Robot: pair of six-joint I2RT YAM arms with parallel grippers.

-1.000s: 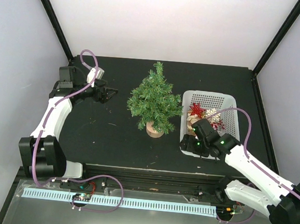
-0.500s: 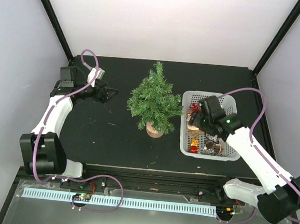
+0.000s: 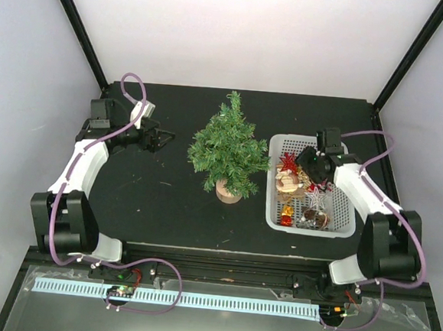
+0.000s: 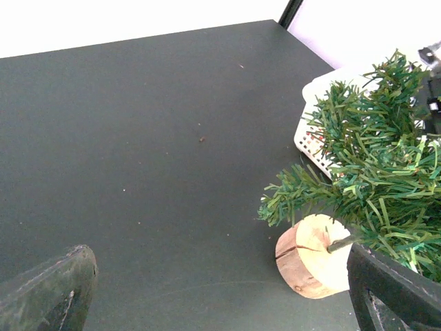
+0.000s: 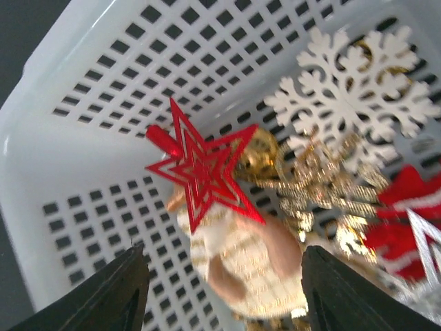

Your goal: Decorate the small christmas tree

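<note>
The right gripper (image 5: 224, 254) has its 2 fingers apart and empty, poised over the red star (image 5: 203, 172) just ahead of them. The step looks like picking a decoration, so next it should lower and close on the star. The white basket (image 5: 62, 158) wall crowds 1 finger. The left gripper (image 4: 220, 276) gapes empty. The small christmas tree (image 4: 365, 179) stands ahead to its right, with bare table (image 4: 151, 138) ahead to its left.
</note>
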